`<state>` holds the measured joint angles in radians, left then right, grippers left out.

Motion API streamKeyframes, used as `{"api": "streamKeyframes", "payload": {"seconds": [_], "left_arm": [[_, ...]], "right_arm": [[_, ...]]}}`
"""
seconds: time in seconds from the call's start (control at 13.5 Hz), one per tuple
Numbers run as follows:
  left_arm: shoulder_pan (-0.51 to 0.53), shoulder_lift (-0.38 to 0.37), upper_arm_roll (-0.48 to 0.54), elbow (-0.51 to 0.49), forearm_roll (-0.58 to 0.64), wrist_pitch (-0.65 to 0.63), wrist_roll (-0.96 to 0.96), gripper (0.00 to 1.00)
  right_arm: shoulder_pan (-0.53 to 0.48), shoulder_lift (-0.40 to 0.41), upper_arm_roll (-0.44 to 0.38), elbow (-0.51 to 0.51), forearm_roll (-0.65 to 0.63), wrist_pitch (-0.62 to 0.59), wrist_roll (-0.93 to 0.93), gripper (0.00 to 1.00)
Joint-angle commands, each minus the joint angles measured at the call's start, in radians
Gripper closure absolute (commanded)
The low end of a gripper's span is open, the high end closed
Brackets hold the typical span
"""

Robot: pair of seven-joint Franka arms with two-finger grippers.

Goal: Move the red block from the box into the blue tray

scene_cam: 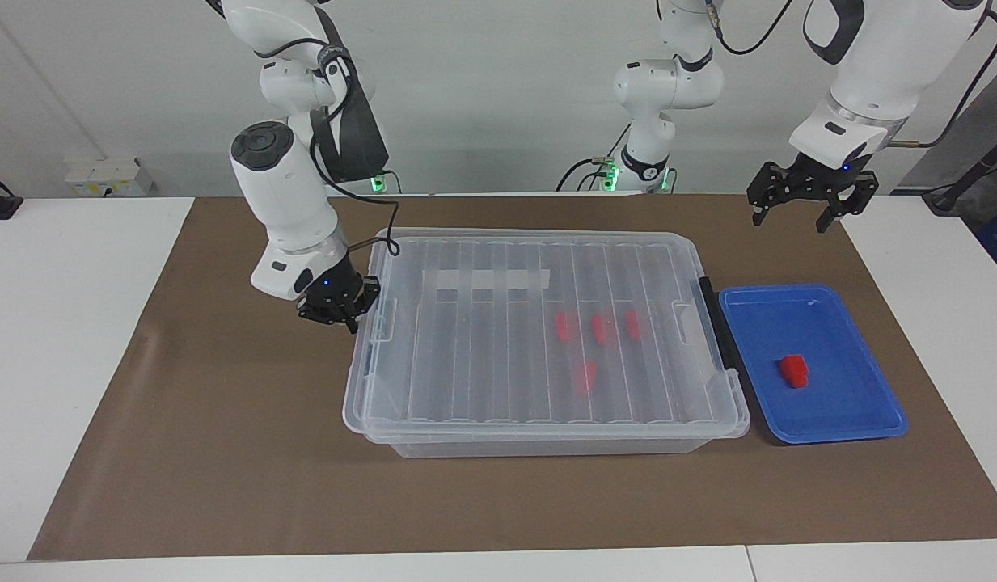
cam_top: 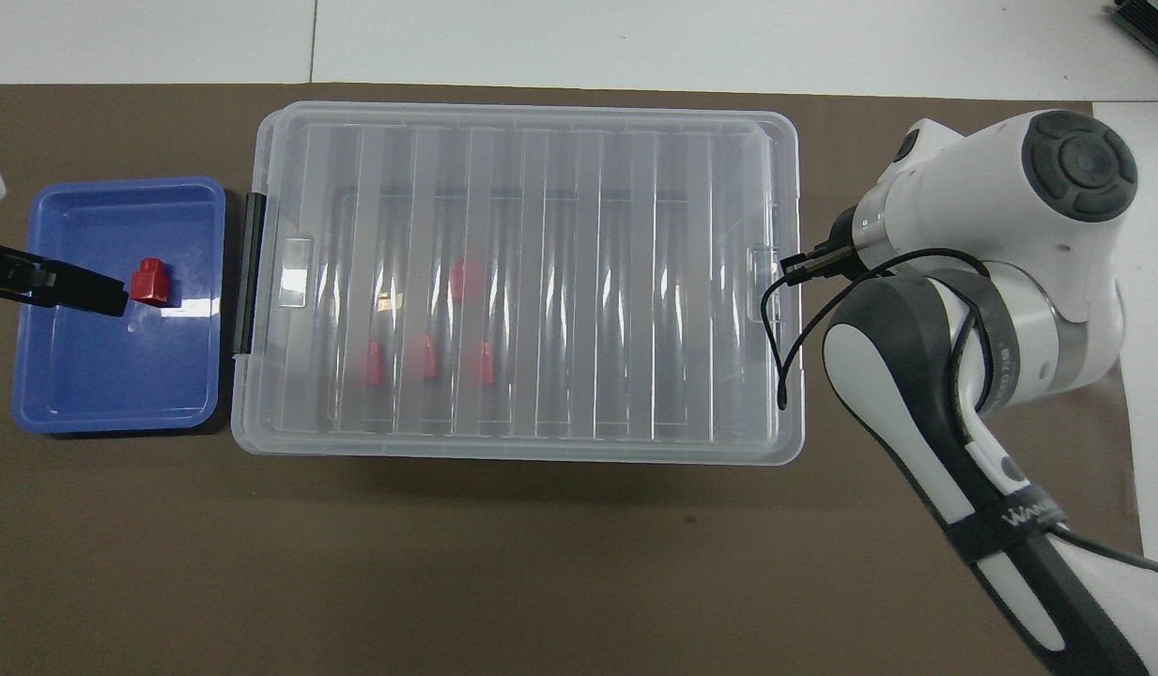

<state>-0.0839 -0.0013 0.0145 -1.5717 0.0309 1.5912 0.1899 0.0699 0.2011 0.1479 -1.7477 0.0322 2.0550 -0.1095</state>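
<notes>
The clear box [scene_cam: 547,443] [cam_top: 517,449] stands mid-table with its ribbed lid [scene_cam: 482,347] [cam_top: 588,282] lying square on it. Several red blocks [scene_cam: 599,327] [cam_top: 429,359] show through the lid. Another red block [scene_cam: 793,370] [cam_top: 151,282] lies in the blue tray [scene_cam: 789,323] [cam_top: 100,376], beside the box at the left arm's end. My right gripper [scene_cam: 339,317] is shut, low against the lid's end tab at the right arm's end; its fingertips show past its wrist in the overhead view. My left gripper [scene_cam: 809,212] hangs open and empty, raised above the tray.
A black handle [scene_cam: 712,323] [cam_top: 253,272] clips the box's end next to the tray. A white tape strip [scene_cam: 490,279] lies under the lid. A brown mat [scene_cam: 223,453] covers the table's middle, with white table [scene_cam: 61,323] at both ends.
</notes>
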Motion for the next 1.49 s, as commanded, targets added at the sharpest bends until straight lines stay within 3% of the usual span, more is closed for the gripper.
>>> {"api": "streamKeyframes", "payload": {"seconds": [0.0, 0.45, 0.89, 1.11, 1.19, 1.26, 1.41], "left_arm": [[0.009, -0.025, -0.002, -0.027, -0.009, -0.004, -0.007, 0.00], [0.003, -0.025, -0.002, -0.027, -0.009, -0.002, -0.007, 0.00], [0.006, -0.025, -0.002, -0.027, -0.009, -0.004, -0.007, 0.00], [0.007, -0.025, -0.002, -0.027, -0.009, -0.005, -0.007, 0.00], [0.007, -0.025, -0.002, -0.027, -0.009, -0.004, -0.007, 0.00], [0.007, -0.025, -0.002, -0.027, -0.009, -0.004, -0.007, 0.00], [0.007, -0.025, -0.002, -0.027, -0.008, -0.004, -0.007, 0.00]], "right_arm": [[-0.004, -0.009, 0.002, 0.004, 0.017, -0.022, -0.027, 1.00], [-0.062, -0.064, -0.002, 0.001, 0.017, -0.105, 0.025, 1.00], [-0.076, -0.127, -0.005, 0.001, 0.003, -0.200, 0.287, 1.00], [-0.093, -0.163, -0.011, 0.019, -0.015, -0.231, 0.330, 1.00], [-0.113, -0.173, -0.010, 0.031, -0.020, -0.258, 0.332, 0.68], [-0.128, -0.176, -0.010, 0.048, -0.020, -0.288, 0.332, 0.01], [-0.148, -0.183, -0.011, 0.105, -0.021, -0.375, 0.332, 0.00]]}}
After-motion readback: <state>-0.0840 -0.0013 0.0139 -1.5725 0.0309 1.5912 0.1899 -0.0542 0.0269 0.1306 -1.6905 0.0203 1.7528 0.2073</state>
